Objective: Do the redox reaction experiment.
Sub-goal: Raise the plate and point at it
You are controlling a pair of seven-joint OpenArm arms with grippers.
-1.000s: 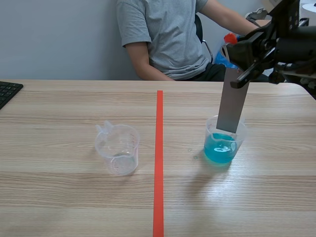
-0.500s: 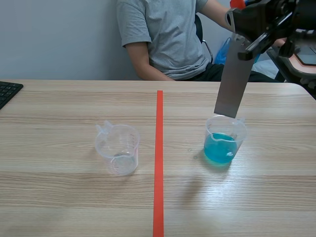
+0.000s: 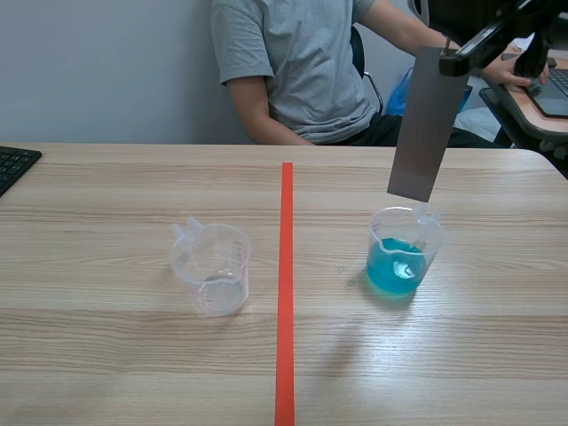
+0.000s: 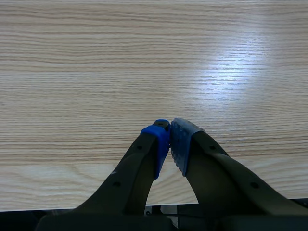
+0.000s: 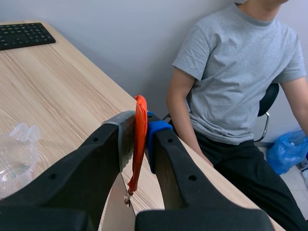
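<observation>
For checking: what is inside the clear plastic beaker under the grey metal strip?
The clear plastic beaker holds blue liquid low down; the grey metal strip hangs above, not inside. The liquid hides the bottom.

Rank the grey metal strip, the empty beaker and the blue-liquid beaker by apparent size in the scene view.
1. The grey metal strip: the largest, though it hangs raised, so its nearness to the camera is unsure.
2. The empty beaker and the blue-liquid beaker: they look alike, so no ranking between them.
</observation>
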